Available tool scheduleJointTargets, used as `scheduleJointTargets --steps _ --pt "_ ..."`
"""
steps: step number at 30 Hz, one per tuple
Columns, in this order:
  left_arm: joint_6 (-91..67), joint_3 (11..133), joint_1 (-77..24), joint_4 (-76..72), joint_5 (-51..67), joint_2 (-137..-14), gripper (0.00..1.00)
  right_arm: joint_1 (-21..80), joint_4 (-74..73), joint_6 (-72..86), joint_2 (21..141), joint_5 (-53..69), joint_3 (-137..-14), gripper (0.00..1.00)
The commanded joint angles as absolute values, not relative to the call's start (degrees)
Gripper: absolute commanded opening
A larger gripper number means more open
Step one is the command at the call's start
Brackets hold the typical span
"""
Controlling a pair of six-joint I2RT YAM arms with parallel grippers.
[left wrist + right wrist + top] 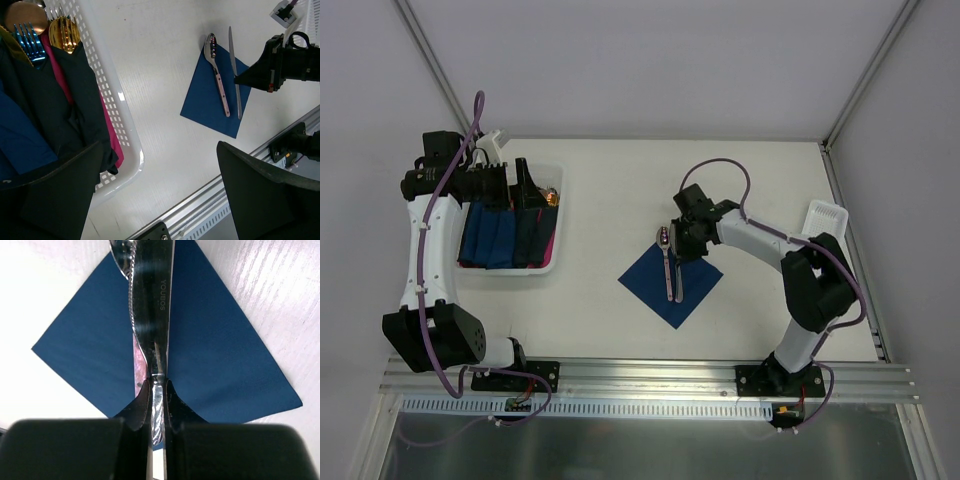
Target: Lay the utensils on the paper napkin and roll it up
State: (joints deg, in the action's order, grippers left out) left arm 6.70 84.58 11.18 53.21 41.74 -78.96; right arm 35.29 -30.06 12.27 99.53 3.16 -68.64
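Left claw [159,155]: jaws wide apart, over white basket [115,110] (dark rolled bundles inside). Napkin [650,285]: table centre, set corner-on. Spoon [667,262]: on napkin, lengthwise near-to-far, bowl at far end. Knife [679,285]: just right of spoon, parallel, blade pointing far. Right claw [686,243]: clamped on knife mid-length.

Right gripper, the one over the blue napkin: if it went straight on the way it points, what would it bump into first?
Probably the paper napkin right below; the right gripper points down at it, jaws shut on a knife that would touch first. The gap is hard to judge.
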Motion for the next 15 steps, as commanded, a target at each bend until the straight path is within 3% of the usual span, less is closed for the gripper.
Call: scheduleJointTargets --steps 1,15 --pt "6.5 84.73 10.81 53.0 43.07 -77.25 0.99 35.51 -29.0 11.16 100.8 1.76 -70.4 0.0" --pt "6.68 84.46 10.72 52.91 42.54 -77.34 0.99 36.3 -28.48 12.04 104.59 1.49 -71.81 0.0"
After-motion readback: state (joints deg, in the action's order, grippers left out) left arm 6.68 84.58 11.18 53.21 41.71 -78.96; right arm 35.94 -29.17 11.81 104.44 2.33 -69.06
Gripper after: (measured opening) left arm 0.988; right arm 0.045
